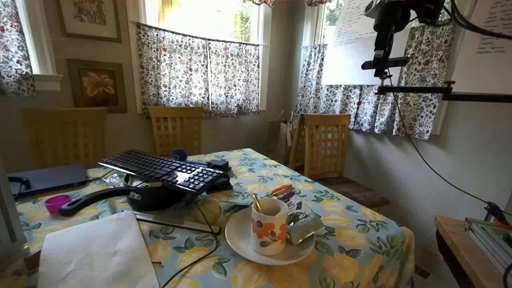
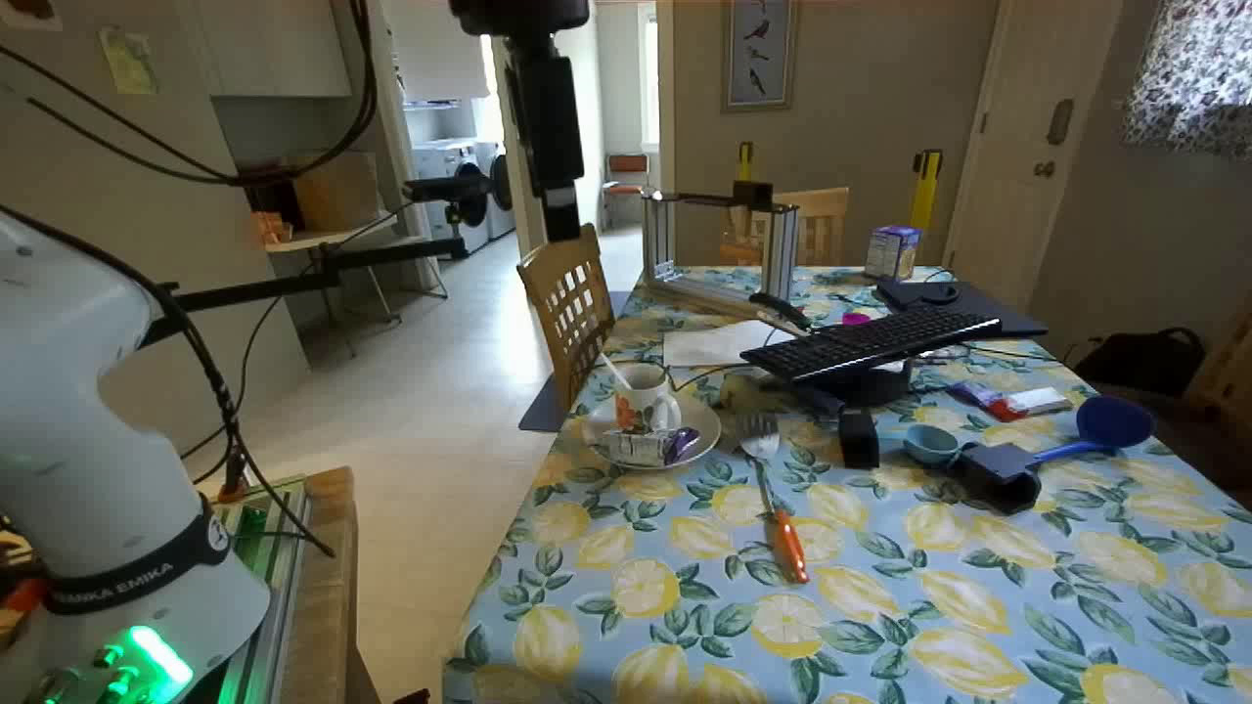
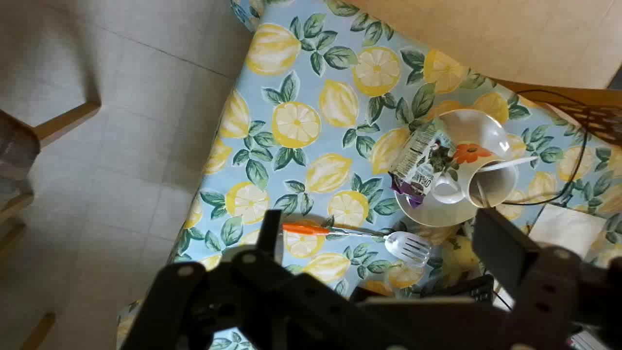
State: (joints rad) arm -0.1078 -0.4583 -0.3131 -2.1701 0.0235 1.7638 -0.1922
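Claw (image 3: 378, 218), black and two-fingered: its fingers (image 3: 500, 243) stand wide apart with nothing held between them, and in both exterior views it hangs well above the level of the pale-blue, lemon-printed tablecloth (image 2: 704, 626). Framed between the fingers in the wrist view, a silver metal utensil (image 3: 350, 233) with an orange handle and a slotted or tined head lies well below, flat on the tablecloth. Just beside its head, but apart, a round white plate (image 3: 478, 127) bears an upright white mug (image 1: 269, 236) with orange flowers, a pale slender handle (image 3: 510, 164) leaning from its mouth, and a shiny green, white and purple packet (image 3: 413, 163). Farther off, a black computer keyboard (image 1: 160, 170) rests tilted across a black long-handled pan (image 1: 150, 202).

Stage, as judged: mug and packet sit on the plate, the utensil lies off it, and contact and lifting are both undone.

Legible writing: "ORGANIC" on the packet in the wrist view; "FRANKA EMIKA" on a black band (image 2: 127, 579) around the white robot arm (image 2: 59, 391) in an exterior view. Handwriting on white paper sheets (image 1: 352, 60), and print on a purple-and-white carton (image 2: 892, 252), are too small to read.
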